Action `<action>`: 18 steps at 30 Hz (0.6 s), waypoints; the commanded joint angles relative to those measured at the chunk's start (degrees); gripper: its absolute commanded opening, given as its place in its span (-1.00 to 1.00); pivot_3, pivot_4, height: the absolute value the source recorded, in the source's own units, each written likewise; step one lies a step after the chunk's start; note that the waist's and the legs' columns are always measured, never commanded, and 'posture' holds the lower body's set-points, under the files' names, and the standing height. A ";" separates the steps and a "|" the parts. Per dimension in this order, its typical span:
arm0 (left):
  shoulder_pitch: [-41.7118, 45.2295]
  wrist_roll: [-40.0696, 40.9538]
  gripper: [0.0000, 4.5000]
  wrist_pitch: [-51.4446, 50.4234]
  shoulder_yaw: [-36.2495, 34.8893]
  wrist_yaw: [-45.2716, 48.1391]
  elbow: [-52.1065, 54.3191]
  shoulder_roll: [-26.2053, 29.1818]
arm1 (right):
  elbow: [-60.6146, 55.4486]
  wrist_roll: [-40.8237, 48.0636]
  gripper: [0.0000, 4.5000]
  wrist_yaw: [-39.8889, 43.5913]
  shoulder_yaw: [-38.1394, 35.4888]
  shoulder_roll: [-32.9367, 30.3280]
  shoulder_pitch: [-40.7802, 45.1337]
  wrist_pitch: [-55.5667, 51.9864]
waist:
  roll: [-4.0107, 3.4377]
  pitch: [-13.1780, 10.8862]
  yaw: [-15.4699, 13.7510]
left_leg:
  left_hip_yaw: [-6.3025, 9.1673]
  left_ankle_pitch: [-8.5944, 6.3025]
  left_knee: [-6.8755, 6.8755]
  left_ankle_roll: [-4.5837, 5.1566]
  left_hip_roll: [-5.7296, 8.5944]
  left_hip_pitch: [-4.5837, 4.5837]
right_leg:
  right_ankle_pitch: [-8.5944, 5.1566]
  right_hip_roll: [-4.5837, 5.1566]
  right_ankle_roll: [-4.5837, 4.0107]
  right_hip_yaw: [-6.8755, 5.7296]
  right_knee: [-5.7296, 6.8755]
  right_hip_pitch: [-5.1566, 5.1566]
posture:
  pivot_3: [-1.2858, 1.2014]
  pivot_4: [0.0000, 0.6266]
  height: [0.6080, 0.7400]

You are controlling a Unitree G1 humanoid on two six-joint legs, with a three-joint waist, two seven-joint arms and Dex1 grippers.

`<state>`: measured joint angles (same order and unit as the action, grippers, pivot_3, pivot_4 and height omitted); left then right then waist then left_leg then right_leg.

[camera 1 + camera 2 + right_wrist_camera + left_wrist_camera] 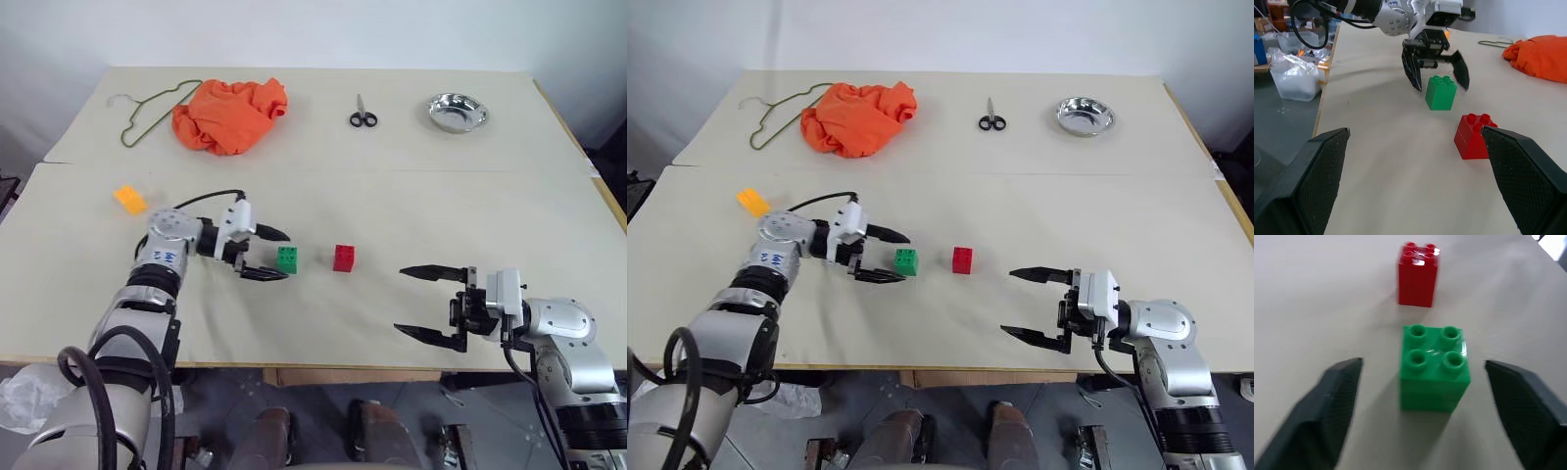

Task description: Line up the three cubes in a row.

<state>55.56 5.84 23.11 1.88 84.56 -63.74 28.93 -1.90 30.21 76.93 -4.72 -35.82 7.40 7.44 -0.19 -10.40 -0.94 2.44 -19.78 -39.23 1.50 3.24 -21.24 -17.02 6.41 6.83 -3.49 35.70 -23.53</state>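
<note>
Red (344, 258), green (288, 258), orange-yellow (129, 200) cubes: three.

Beige table (392, 196), orange cloth (228, 115), wire hanger (147, 108), black scissors (362, 116), steel bowl (457, 112)

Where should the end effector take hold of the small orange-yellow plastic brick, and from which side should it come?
Probably by two opposite flat side walls of the small orange-yellow plastic brick, coming from above, or low from the robot's side. It lies alone on the beige table, turned askew to the table's edge, so the wrist should turn to match. Its studded top offers no flat hold. The open left end effector is the nearer one.
</note>
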 commanded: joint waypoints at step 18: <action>-71.98 23.87 0.99 -21.24 -54.80 -53.80 70.85 -10.20 | 5.52 0.65 1.00 -1.24 5.80 11.24 15.05 -2.17 | 0.11 0.06 0.14 | 0.18 -0.13 0.05 -0.19 -0.29 0.09 | -0.05 0.17 -0.12 0.63 -0.17 0.08 | 0.03 -0.52 1.00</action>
<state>-15.10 28.23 0.28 -49.22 36.70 3.17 20.50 4.60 30.57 75.76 1.37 -24.76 21.95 4.71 -0.07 -10.33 -0.80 2.58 -19.91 -39.20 1.31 2.98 -21.14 -17.07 6.59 6.70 -2.84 35.43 -23.43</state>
